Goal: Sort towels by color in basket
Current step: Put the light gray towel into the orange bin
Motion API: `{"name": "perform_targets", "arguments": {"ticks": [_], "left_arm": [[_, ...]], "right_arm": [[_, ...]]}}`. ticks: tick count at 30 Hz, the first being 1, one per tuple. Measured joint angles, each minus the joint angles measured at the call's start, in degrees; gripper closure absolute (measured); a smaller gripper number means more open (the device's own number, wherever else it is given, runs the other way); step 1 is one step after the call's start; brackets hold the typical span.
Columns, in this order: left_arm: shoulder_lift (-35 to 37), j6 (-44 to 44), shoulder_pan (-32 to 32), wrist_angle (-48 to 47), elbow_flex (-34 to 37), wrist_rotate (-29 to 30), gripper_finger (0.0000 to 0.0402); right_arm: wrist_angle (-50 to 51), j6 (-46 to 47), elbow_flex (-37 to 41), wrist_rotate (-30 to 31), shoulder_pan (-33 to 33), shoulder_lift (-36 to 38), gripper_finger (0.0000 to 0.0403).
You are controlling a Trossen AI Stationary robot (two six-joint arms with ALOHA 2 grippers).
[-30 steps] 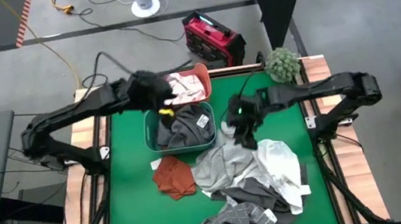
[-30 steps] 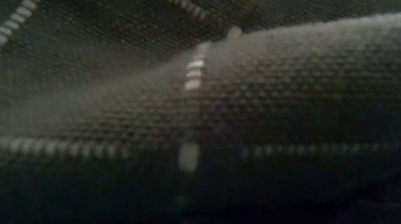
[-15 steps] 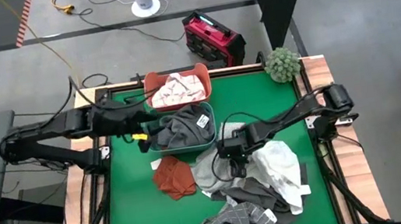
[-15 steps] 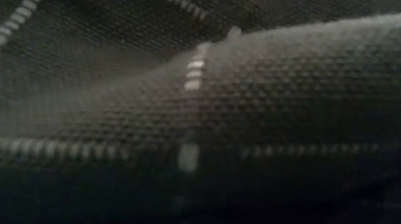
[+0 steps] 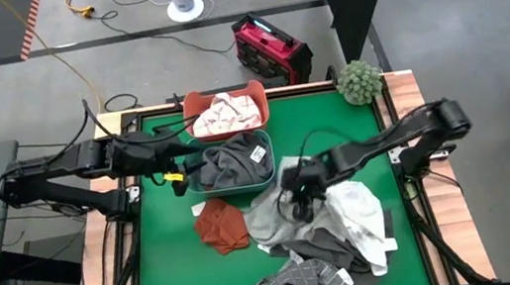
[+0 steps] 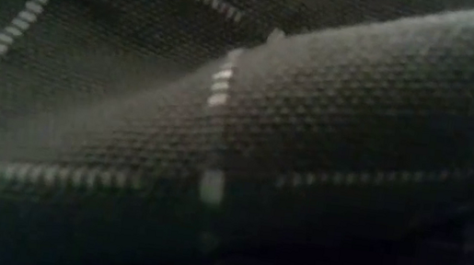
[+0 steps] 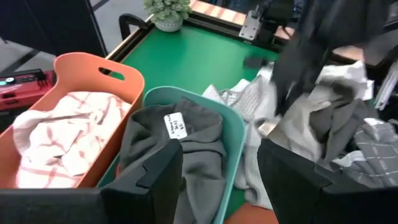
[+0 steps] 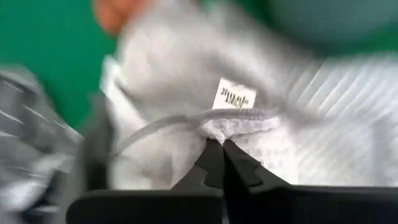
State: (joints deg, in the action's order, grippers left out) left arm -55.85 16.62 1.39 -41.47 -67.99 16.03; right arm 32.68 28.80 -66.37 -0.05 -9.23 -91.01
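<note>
Now right gripper (image 8: pixel 219 163), fingers pinching light grey towel (image 5: pixel 275 212) on desk pile just beside teal tub (image 5: pixel 230 166). Risk: neighbouring white towel (image 5: pixel 357 210) drags along w/ it.

High view: bright, even, sharp
Low view: dim — cloth fills it, soft focus
Right wrist view: motion-blurred — smeared throughout

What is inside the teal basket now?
The teal basket holds a dark grey towel with a white label. The towel covers the basket's bottom, so anything under it cannot be seen.
</note>
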Motion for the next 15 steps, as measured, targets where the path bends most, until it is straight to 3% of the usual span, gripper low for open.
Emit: {"name": "perform_targets", "arguments": {"ticks": [8, 15], "left_arm": [[-0.5, -4.3, -2.0, 2.6, 0.0, 0.0, 0.0205], [-0.5, -8.7, -6.1, 9.4, 0.0, 0.1, 0.0205]], "right_arm": [[-14.8, -5.1, -2.9, 0.0, 6.5, 16.8, 0.0388], [-47.5, -13.3, -3.2, 0.0, 12.7, 24.7, 0.0389]]}}
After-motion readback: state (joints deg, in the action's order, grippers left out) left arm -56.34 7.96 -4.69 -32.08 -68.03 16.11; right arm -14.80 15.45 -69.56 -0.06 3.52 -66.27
